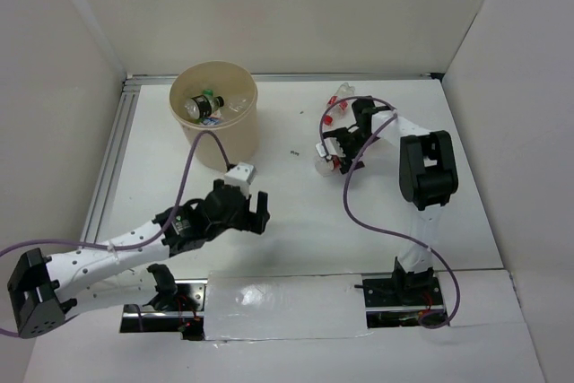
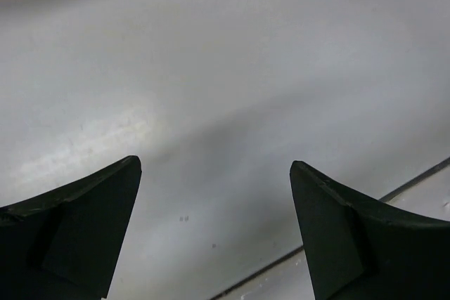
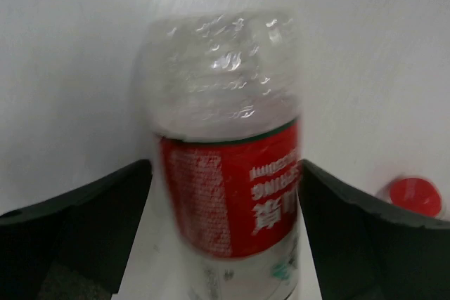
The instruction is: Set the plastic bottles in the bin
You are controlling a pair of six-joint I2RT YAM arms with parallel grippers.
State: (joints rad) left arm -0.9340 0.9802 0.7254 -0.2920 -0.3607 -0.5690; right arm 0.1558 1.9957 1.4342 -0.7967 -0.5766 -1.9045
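Observation:
The tan bin (image 1: 235,136) stands at the back left and holds several plastic bottles, one of them green (image 1: 213,103). My right gripper (image 1: 330,157) is low over the table at a see-through bottle with a red label (image 3: 228,187). Its black fingers (image 3: 337,223) are on both sides of that bottle, which looks blurred. One more red-capped bottle lies just behind it, and a red cap (image 3: 411,196) shows to the right in the right wrist view. My left gripper (image 1: 256,213) is open and empty over the bare table (image 2: 211,103).
White walls close in the table on the left, back and right. A metal rail (image 1: 112,154) runs along the left edge. A purple cable (image 1: 354,190) loops near the right arm. A small dark speck (image 1: 294,152) lies mid-table.

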